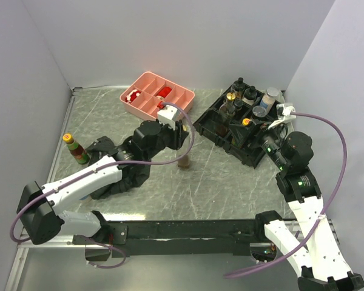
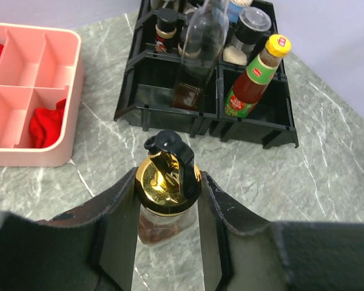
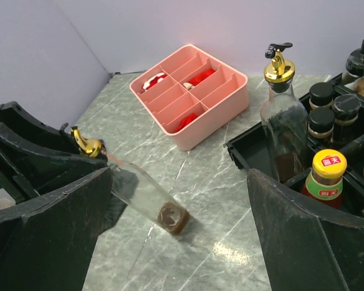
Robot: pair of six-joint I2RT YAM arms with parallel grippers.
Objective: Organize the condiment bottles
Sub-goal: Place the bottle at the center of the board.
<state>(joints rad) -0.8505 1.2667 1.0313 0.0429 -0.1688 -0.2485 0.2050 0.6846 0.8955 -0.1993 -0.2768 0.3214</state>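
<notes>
A tall clear gold-spouted bottle [image 3: 147, 197] is gripped at its neck by the left pincer [image 2: 168, 200], whose jaws are closed narrowly just under the gold cap. The bottle is held out over the middle of the bench [image 1: 230, 188], between the pink tray [image 1: 182, 97] and the black rack [image 2: 170, 115], and apart from both. The right pincer [image 3: 179, 182] is spread wide beside the rack and nothing is held in it.

The step in hand is judged to be the carrying of this bottle to the rack, where other bottles are already stood, among them a second gold-spouted bottle [image 2: 197, 54] and a yellow-capped sauce bottle [image 2: 255, 79]. Another sauce bottle [image 1: 77, 150] is left standing alone at the left side of the bench.

In the right wrist view the bottle's long axis is seen on a slant: the spout is pointed up and toward the left arm, while the base with its dark residue is lowest, near the bench. Whether the base is touching the surface cannot be told.

For the next move, the bottle would have to be brought upright, raised above the rack's front wall, and lowered into free room in a near compartment without the standing bottles being knocked.
</notes>
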